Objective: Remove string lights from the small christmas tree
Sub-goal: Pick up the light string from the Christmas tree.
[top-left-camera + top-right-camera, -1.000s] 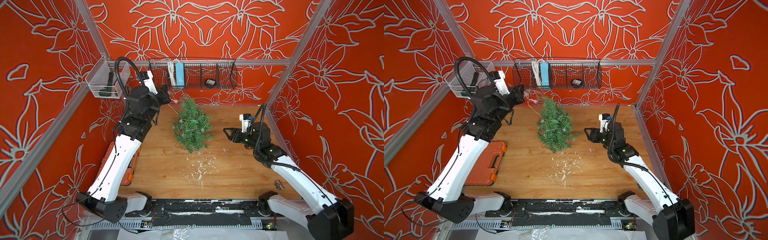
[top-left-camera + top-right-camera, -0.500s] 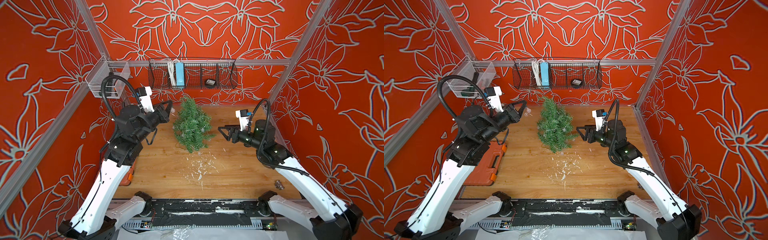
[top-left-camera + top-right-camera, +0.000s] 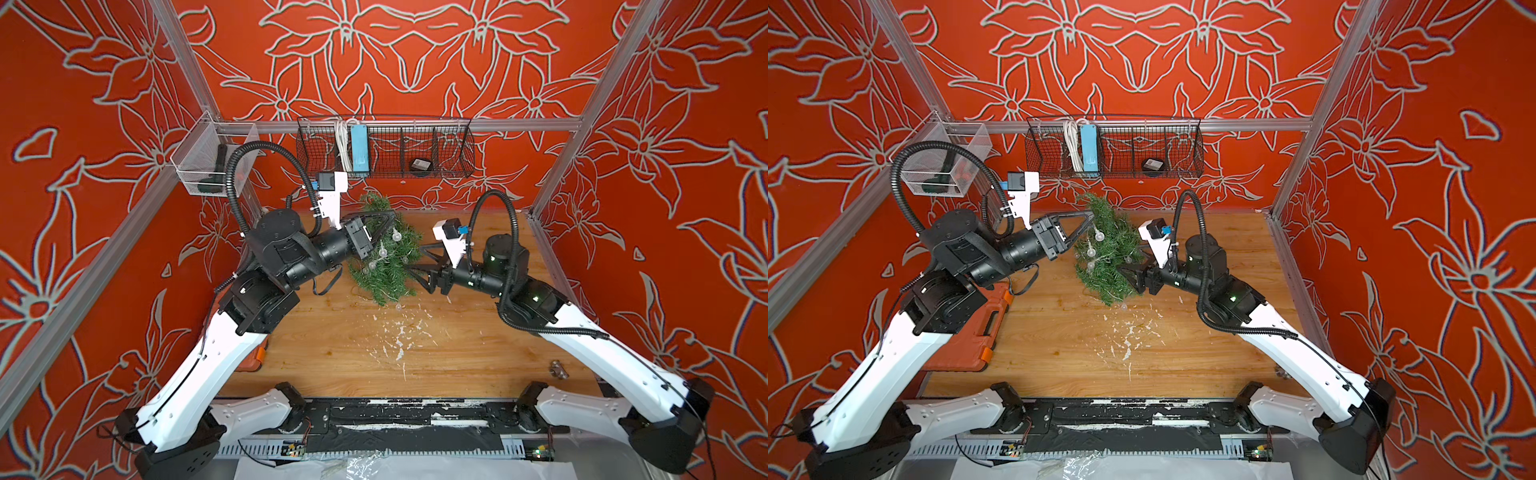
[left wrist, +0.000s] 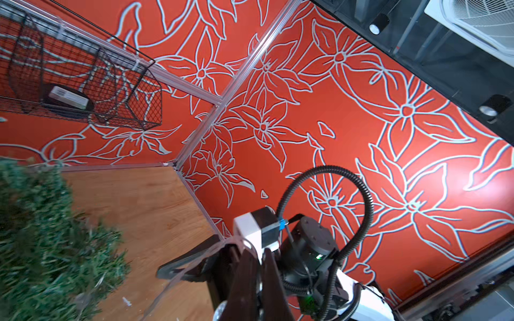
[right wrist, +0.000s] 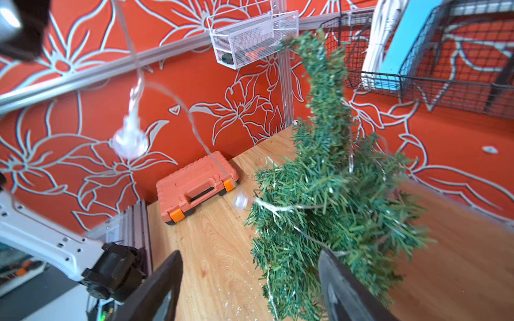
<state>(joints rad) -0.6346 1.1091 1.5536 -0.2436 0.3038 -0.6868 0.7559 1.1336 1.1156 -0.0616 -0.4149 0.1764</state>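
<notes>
Where left wrist blurs tree [image 4: 41,236], right wrist shows string lights [image 5: 128,140] across it.

Orange case [image 3: 963,332] on wooden table [image 3: 1067,336]

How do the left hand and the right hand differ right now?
The left hand is shut, pinching the string lights; the right hand is open and empty. The left hand is near the small christmas tree's narrow top; the right hand is at its wide lower branches. Both face the tree, from opposite sides.
</notes>
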